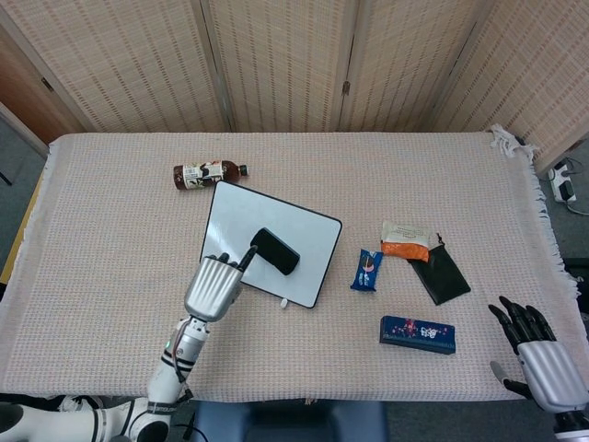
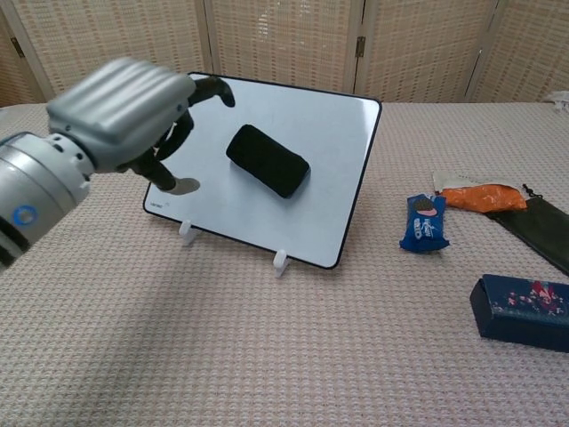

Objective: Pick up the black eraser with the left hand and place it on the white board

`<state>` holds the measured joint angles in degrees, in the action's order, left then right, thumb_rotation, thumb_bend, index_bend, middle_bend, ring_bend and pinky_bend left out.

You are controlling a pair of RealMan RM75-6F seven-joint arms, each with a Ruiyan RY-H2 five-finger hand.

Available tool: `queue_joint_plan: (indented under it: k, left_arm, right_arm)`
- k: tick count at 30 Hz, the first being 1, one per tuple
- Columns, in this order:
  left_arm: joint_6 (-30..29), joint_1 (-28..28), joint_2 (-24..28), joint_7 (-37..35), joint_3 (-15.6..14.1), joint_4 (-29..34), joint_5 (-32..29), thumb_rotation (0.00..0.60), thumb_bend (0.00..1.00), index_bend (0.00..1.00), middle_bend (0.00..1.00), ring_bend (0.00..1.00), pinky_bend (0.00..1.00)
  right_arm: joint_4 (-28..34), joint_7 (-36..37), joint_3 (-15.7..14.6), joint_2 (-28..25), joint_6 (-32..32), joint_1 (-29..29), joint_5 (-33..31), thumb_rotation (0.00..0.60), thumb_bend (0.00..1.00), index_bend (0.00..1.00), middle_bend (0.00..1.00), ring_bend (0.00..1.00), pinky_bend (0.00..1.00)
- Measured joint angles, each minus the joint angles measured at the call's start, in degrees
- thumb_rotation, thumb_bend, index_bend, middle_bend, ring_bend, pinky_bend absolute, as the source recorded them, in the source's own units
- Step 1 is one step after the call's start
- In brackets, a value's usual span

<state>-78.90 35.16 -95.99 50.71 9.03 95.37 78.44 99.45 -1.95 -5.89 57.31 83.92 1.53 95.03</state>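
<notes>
The black eraser (image 1: 275,250) (image 2: 268,160) lies on the white board (image 1: 239,217) (image 2: 338,169), near the board's middle. My left hand (image 1: 213,286) (image 2: 124,120) hangs to the lower left of the eraser, over the board's near left corner, fingers apart and holding nothing. It does not touch the eraser. My right hand (image 1: 538,359) hovers over the table's front right corner with its fingers spread, empty; the chest view does not show it.
A brown bottle (image 1: 209,173) lies behind the board. Right of the board are a blue snack packet (image 1: 366,270) (image 2: 423,222), an orange packet (image 1: 406,243) (image 2: 476,196), a black pouch (image 1: 439,273) and a dark blue box (image 1: 418,333) (image 2: 522,311).
</notes>
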Motion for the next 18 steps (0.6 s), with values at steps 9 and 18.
queue_joint_plan:
  k: [9, 18]
  left_arm:
    - [-17.1, -20.7, 17.8, -11.7, -11.9, 12.5, 1.6, 0.600, 0.21, 0.00, 0.13, 0.05, 0.04]
    - [-30.9, -37.6, 20.8, -30.2, -21.0, 0.5, 9.0, 0.600, 0.21, 0.00, 0.12, 0.04, 0.01]
  right_arm:
    - [-0.8, -3.6, -1.4, 2.4, -0.3, 0.0, 3.5, 0.600, 0.37, 0.00, 0.00, 0.00, 0.00]
    - [-0.7, -4.7, -2.2, 3.0, 0.0, 0.4, 4.6, 0.600, 0.37, 0.00, 0.00, 0.00, 0.00]
